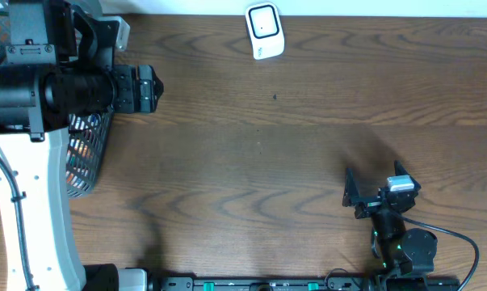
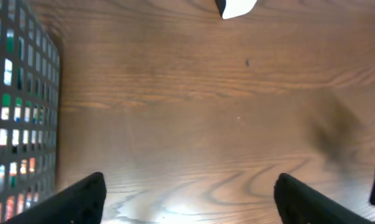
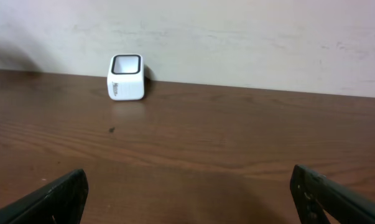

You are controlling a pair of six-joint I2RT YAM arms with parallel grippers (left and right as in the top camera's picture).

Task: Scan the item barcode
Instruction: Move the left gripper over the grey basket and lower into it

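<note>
Scanner (a small white block with a dark-rimmed window on its top face) stands at the far edge of the counter, about midway along it and close against the pale wall.

Left hand hangs over the far-left part of the counter, just beside the basket, a slotted plastic one at the left edge that is partly covered from above by the arm. The fingers are spread wide, with only bare wood between them. Through the slots the left wrist view shows patches of green, white and orange (too broken up by the plastic to name), so which item is in there I cannot tell.

Right hand sits low over the near-right part of the counter, well apart from both scanner and basket, and points toward the far edge. Its fingers are spread wide too and grip nothing. In its wrist view the scanner shows left of centre, at the wall.
</note>
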